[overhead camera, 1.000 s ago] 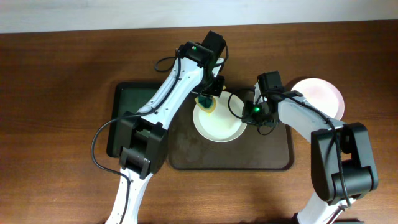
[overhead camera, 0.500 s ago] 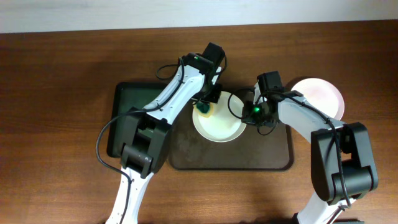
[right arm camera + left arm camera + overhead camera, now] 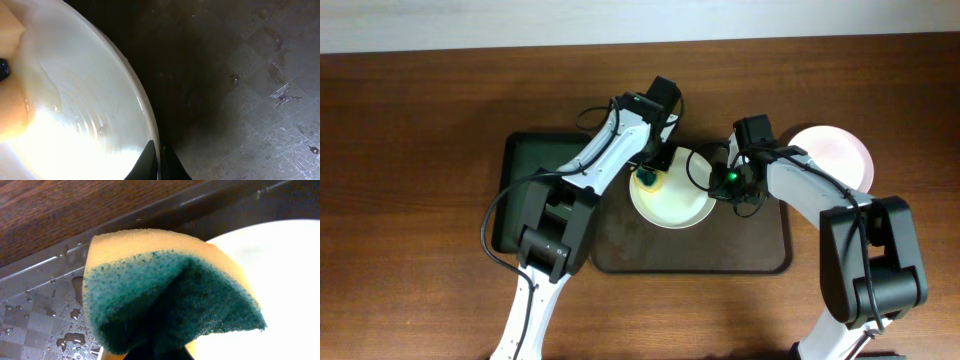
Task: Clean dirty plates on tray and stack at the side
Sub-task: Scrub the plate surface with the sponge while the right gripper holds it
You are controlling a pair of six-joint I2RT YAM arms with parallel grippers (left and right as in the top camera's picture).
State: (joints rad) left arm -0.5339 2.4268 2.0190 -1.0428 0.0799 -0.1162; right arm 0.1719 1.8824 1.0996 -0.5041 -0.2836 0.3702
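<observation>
A white plate (image 3: 672, 200) lies on the brown tray (image 3: 760, 250). My left gripper (image 3: 650, 172) is shut on a yellow and green sponge (image 3: 649, 178), which is pressed on the plate's far left rim. In the left wrist view the sponge (image 3: 165, 295) fills the middle, folded green side out, with the plate (image 3: 285, 280) to its right. My right gripper (image 3: 715, 183) is shut on the plate's right rim. The right wrist view shows that gripper (image 3: 159, 162) with its dark fingertips (image 3: 147, 165) either side of the plate's edge (image 3: 75, 115). A second plate (image 3: 835, 155) rests on the table at the right.
A narrower dark green tray (image 3: 520, 190) sits against the brown tray's left side. The brown tray's surface is wet, with droplets (image 3: 40, 315) beside the sponge. Brown wooden table (image 3: 410, 150) surrounds both trays.
The left gripper has lowered the sponge onto the plate's left rim. The right gripper and the plate have not moved.
</observation>
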